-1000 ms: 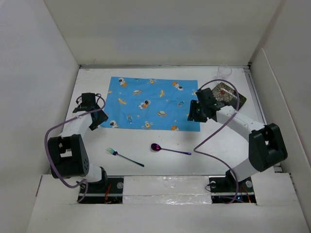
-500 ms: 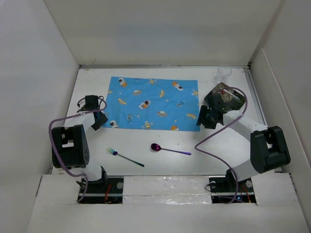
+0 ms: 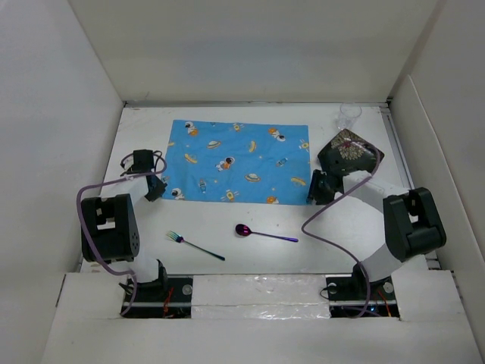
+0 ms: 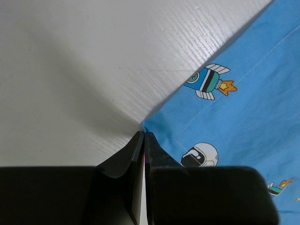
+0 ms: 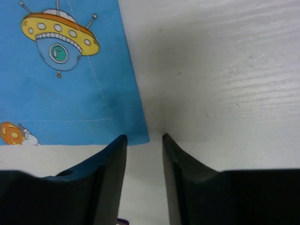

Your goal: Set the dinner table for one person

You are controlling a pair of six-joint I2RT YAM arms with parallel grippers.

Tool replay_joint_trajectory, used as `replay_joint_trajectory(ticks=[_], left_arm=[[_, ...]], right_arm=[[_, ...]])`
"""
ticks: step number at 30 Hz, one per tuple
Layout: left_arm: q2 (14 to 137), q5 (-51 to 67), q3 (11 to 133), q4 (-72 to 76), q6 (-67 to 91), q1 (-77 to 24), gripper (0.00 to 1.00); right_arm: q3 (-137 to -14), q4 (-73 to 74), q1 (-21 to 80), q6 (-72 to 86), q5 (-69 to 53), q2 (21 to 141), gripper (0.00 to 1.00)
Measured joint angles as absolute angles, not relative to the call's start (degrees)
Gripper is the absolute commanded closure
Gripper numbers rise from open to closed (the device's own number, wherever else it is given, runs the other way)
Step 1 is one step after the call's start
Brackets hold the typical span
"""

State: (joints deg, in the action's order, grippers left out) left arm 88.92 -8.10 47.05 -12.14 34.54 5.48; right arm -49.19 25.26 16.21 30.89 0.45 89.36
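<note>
The white dinner table (image 3: 341,227) carries a blue space-print placemat (image 3: 239,161) at its middle back. My left gripper (image 3: 157,188) sits at the mat's near left corner. In the left wrist view the left gripper (image 4: 143,134) is shut, and the placemat (image 4: 234,93) corner runs into the seam between its fingers. My right gripper (image 3: 314,196) hovers low at the mat's near right corner. The right wrist view shows the right gripper (image 5: 144,137) open, with the placemat (image 5: 70,93) corner lying between its fingertips, untouched.
A rainbow-tinted fork (image 3: 195,246) and a purple spoon (image 3: 264,233) lie on the near part of the table. A dark patterned square plate (image 3: 350,148) sits at the right, partly under the right arm, with a clear glass (image 3: 349,115) behind it. White walls enclose the table.
My left gripper has closed at the mat's near left corner. My right arm moved from over the mat's right edge to its near right corner, jaws slightly narrower.
</note>
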Motion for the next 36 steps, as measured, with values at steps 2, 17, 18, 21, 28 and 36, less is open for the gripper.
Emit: replay_joint_trajectory(ticks=[2, 17, 18, 21, 28, 36], left_arm=[[88.62, -7.94, 46.52, -11.77, 34.57, 5.48, 1.0], [85.36, -7.49, 43.97, -13.19, 34.33, 5.48, 1.0], [84.84, -7.4, 43.68, -13.56, 34.28, 5.48, 1.0], [82.48, -7.27, 42.81, -15.05, 34.11, 5.48, 1.0], [73.97, -4.47, 39.72, -19.46, 34.63, 4.84, 1.0], [69.95, 0.54, 39.75, -23.75, 36.21, 5.32, 1.0]], right_arm=[[-50.63, 25.34, 16.21, 30.57, 0.4, 90.65, 0.52], [-54.37, 27.88, 13.89, 28.27, -3.38, 94.54, 1.0], [-54.26, 27.92, 13.78, 28.29, -3.33, 94.43, 1.0], [-52.49, 27.99, 12.88, 28.12, -2.98, 92.55, 1.0], [-48.25, 29.32, 9.1, 27.2, -2.9, 85.91, 1.0], [-46.87, 30.63, 7.29, 26.3, -2.81, 83.07, 1.0]])
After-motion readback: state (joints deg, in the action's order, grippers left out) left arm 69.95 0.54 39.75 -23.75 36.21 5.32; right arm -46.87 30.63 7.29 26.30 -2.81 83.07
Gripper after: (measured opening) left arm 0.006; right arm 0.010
